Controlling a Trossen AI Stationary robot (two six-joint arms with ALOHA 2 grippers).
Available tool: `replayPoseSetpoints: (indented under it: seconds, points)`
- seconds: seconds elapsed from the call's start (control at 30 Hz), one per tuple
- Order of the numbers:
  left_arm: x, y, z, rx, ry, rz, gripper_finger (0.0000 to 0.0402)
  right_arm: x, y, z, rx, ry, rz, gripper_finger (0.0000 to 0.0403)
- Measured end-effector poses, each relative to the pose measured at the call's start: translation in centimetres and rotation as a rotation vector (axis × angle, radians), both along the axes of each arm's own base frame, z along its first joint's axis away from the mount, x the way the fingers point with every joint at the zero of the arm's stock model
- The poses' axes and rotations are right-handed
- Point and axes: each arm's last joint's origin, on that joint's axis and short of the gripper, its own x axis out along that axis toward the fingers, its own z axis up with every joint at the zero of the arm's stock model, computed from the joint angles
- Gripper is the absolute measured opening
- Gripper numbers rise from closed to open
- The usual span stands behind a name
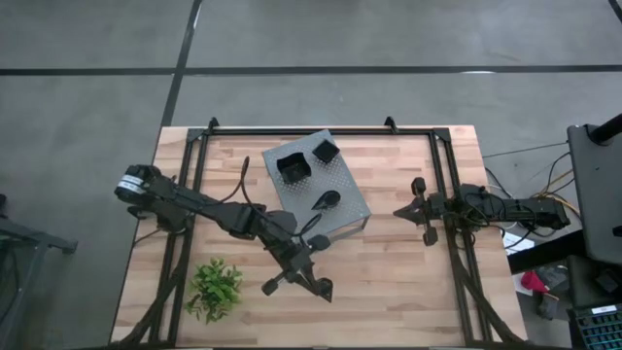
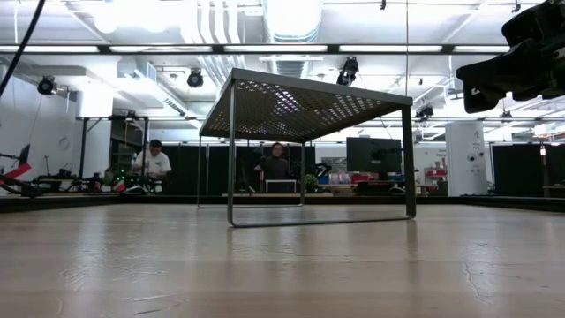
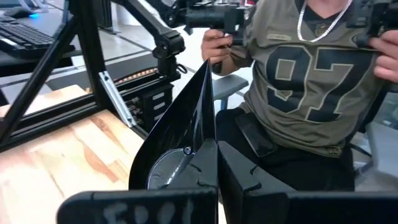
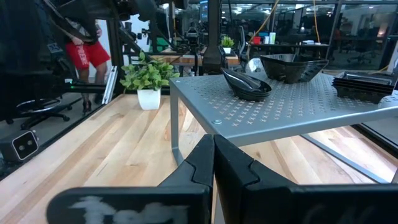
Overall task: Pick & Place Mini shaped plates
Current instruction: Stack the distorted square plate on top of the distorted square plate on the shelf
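Left wrist view: left gripper (image 3: 216, 163) pinches leaf plate (image 3: 180, 134) by edge. Go slow, keep plate level, lower onto grey stand (image 1: 345, 190). Right gripper (image 4: 214, 163) closed, empty, waits.

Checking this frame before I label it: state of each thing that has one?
Left gripper: shut on a leaf plate, held on edge above the table's near side.
Right gripper: shut, empty, waiting right of the grey shelf.
Leaf plate on shelf: lying flat.
Square plates: two stacks, upright, on the shelf's far part.
Plant: upright in its pot.
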Motion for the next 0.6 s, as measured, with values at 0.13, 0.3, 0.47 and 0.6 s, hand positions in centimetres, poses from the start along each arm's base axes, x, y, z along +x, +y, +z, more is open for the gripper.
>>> replayPoseSetpoints:
  seconds: [0.13,0.3,0.47,0.6]
  points:
    - [-0.01,0.0,-0.03,-0.008,0.011,0.0,0.0,0.0,0.0,0.0,0.0,0.0,0.0,0.0009]
    - [-0.07,-0.03,-0.31,-0.009,0.029,0.001,0.0,0.0,0.0,0.0,0.0,0.0,0.0,0.0009]
    - [-0.19,-0.2,-0.51,-0.004,0.049,-0.005,0.0,0.0,0.0,0.0,0.0,0.0,0.0,0.0009]
    - [-0.34,-0.6,-0.55,-0.002,0.054,-0.016,0.0,0.0,0.0,0.0,0.0,0.0,0.0,0.0009]
